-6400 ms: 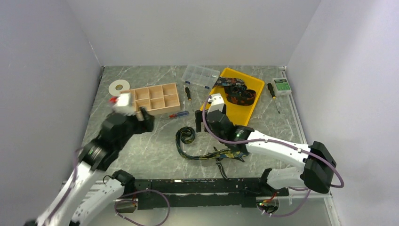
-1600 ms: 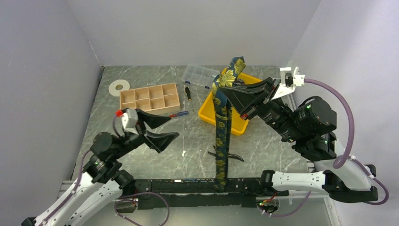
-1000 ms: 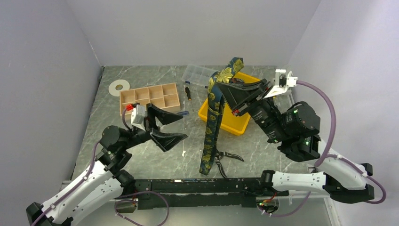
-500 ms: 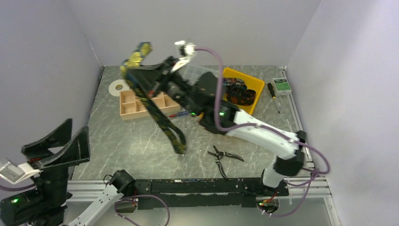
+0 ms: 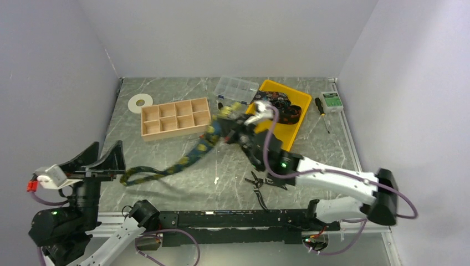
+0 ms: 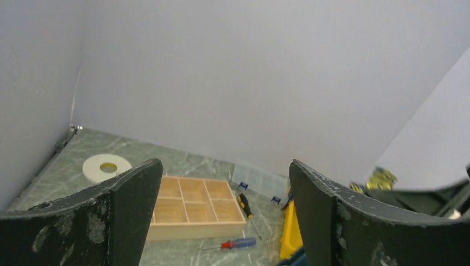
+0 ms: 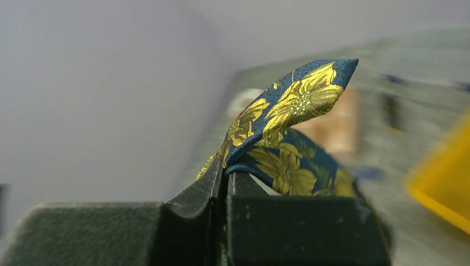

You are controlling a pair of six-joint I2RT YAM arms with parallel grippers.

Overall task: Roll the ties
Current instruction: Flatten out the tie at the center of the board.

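Note:
A dark navy tie (image 5: pixel 188 158) with yellow flowers runs from the table's middle down-left, its tail swinging in the air near my left gripper. My right gripper (image 5: pixel 229 117) is shut on its upper end. In the right wrist view the fingers (image 7: pixel 194 194) pinch the folded tie (image 7: pixel 299 100), whose pointed tip sticks up above them. Coiled ties (image 5: pixel 280 108) lie in the yellow tray (image 5: pixel 302 100). My left gripper (image 5: pixel 109 145) is raised at the near left, open and empty; its fingers (image 6: pixel 133 194) frame the table beyond.
A wooden organizer (image 5: pixel 176 117), tape roll (image 5: pixel 139 102) and clear compartment box (image 5: pixel 237 88) sit at the back. Black-handled pliers (image 5: pixel 263 183) lie near the front middle. A screwdriver (image 5: pixel 321 111) and a green device (image 5: pixel 332 100) are at the back right.
My right arm lifted the tie and swung it above the table's middle, and the tail now trails in the air. My left gripper moved left and up, still open.

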